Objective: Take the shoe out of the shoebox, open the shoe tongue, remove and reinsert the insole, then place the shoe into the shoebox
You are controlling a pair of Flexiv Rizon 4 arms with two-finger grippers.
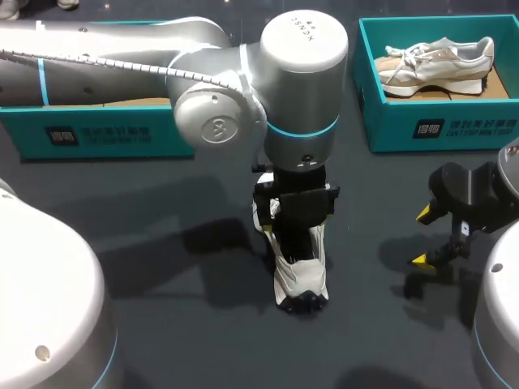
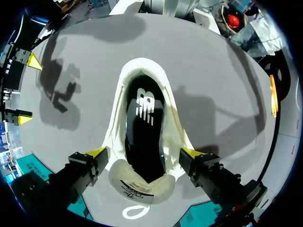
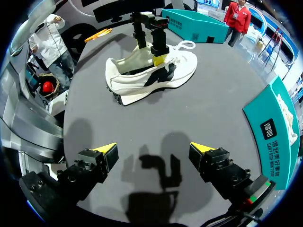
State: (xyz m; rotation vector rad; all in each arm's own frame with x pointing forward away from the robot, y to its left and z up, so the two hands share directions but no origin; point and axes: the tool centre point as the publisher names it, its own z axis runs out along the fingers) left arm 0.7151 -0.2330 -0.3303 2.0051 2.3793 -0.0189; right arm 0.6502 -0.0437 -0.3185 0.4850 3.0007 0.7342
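Two white lace-up fabric sneakers: the centre sneaker (image 1: 300,275) and the upper-right sneaker (image 1: 438,58). Two teal cardboard shoeboxes: the upper-left shoebox (image 1: 89,134) and the upper-right shoebox (image 1: 442,126). Two black grippers (both yellow-tipped): the left gripper (image 1: 296,223) mid-frame, the right gripper (image 1: 422,236) at right.

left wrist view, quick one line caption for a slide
Left gripper above the white shoe on the grey table, looking down at its dark insole.

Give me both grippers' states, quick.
Left gripper: open at the white shoe, fingers on both sides.
Right gripper: open, holding nothing.
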